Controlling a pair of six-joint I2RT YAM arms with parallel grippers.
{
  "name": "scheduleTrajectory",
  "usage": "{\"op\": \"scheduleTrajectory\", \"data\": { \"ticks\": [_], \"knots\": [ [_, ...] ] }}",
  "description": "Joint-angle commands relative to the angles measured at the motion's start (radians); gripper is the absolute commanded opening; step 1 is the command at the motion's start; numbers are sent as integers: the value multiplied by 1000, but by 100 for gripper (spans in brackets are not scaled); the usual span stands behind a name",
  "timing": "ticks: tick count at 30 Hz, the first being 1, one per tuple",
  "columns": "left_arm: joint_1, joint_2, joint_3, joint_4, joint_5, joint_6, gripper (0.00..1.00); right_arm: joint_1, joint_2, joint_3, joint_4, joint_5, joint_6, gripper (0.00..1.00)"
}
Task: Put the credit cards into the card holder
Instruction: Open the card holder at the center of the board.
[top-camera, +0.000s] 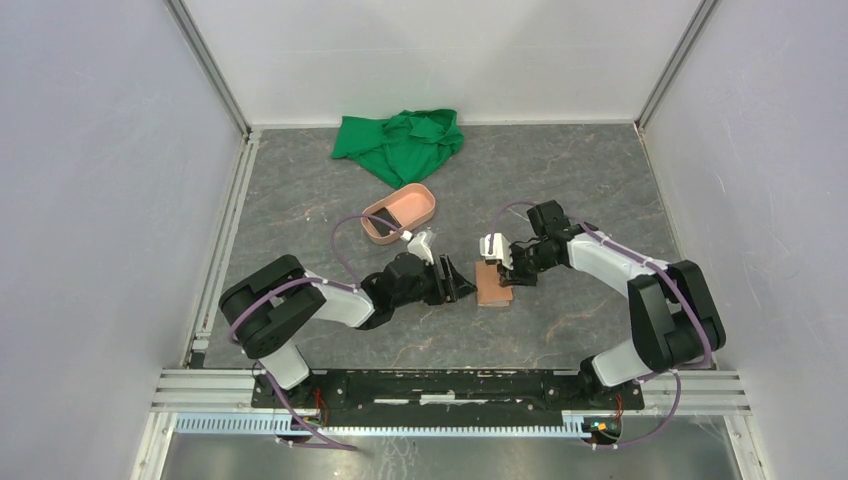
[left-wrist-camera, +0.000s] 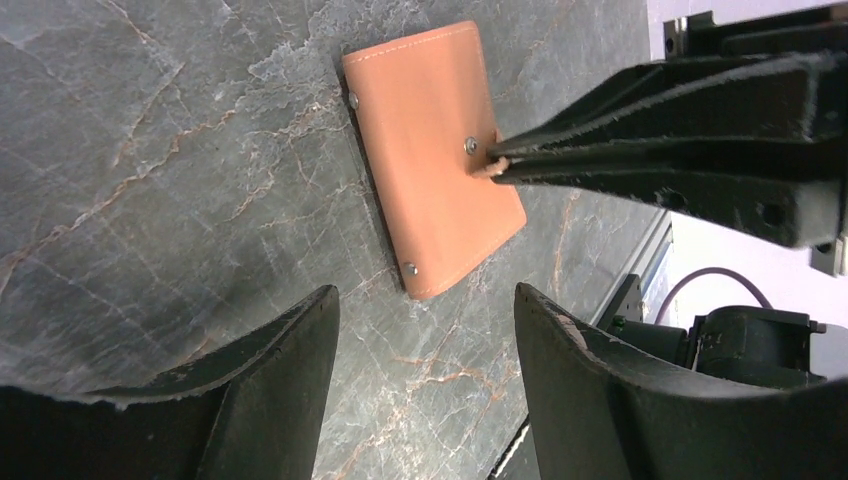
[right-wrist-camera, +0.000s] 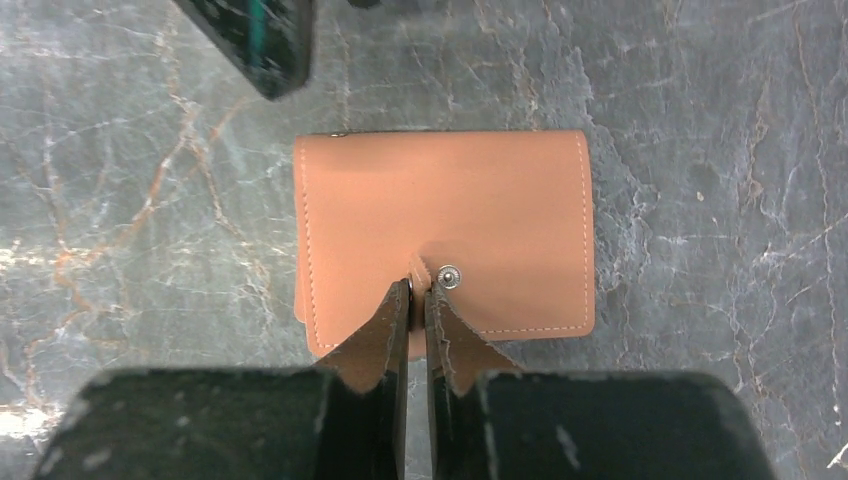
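Observation:
The card holder (top-camera: 492, 285), a tan-brown wallet, lies folded flat on the grey marbled table between the two arms. It also shows in the left wrist view (left-wrist-camera: 425, 140) and the right wrist view (right-wrist-camera: 450, 210). My right gripper (right-wrist-camera: 420, 285) is shut on its short closing tab beside the metal snap; from the left wrist the same gripper (left-wrist-camera: 497, 165) is pinching that tab. My left gripper (left-wrist-camera: 425, 295) stands open just left of the wallet, nothing between its fingers. I cannot make out the credit cards; only a dark patch (top-camera: 379, 228) shows in the pink tray's near end.
A salmon-pink oval tray (top-camera: 412, 205) stands behind the left gripper (top-camera: 462, 280). A crumpled green cloth (top-camera: 400, 143) lies at the back by the wall. White walls and metal rails close in the table on three sides.

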Motion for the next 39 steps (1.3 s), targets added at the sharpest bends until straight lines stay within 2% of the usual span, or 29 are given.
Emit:
{"op": "scheduleTrajectory", "data": {
  "ticks": [1,5,9,14,18,23,36,39],
  "knots": [
    [-7,17,45,42,7,5,71,4,-94,-8,-39,-122,-56,0],
    [-8,-47,39,-11,-6,108,71,5,-196,-73,83,-152,91,0],
    [-11,-180,-10,-56,-45,248,72,4,-288,-139,221,-171,271,0],
    [-13,-285,-45,-68,-7,342,76,5,-289,-136,277,-267,368,0],
    [-18,-275,-57,-35,48,353,83,5,-263,-124,285,-323,415,0],
    [-24,-247,-39,-80,-16,382,85,-2,-250,-140,315,-278,439,0],
    [-32,-132,53,-88,-17,357,80,-10,-248,-128,282,-292,412,0],
    [-35,-92,67,-92,-37,356,74,-12,-248,-128,280,-295,412,0]
  ]
}}
